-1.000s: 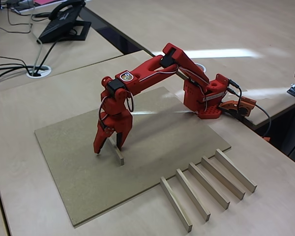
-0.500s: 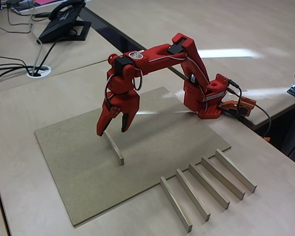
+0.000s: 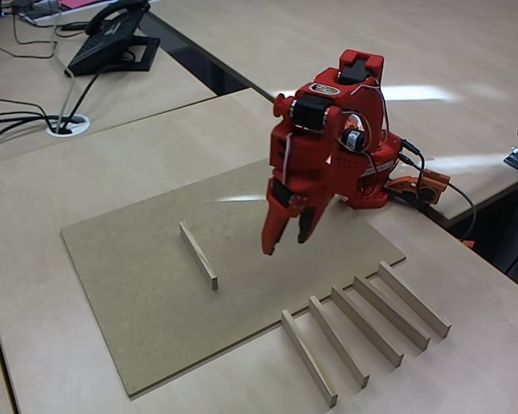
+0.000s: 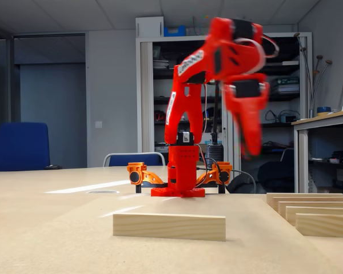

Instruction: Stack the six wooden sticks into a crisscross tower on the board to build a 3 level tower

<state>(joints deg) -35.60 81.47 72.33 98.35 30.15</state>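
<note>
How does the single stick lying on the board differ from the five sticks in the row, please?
The lone stick rests on the tan board; the five-stick row lies off it on the paler tabletop. The lone stick lies alone; the row's sticks lie parallel and evenly spaced. All are the same pale wood and lie flat.

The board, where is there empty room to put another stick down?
The brownish-tan fibreboard board is bare left of the one pale wooden stick lying on it, and toward its near corner. There is room right of that stick too, though the red gripper hangs above there. Off the board, five pale sticks crowd the tabletop.
</note>
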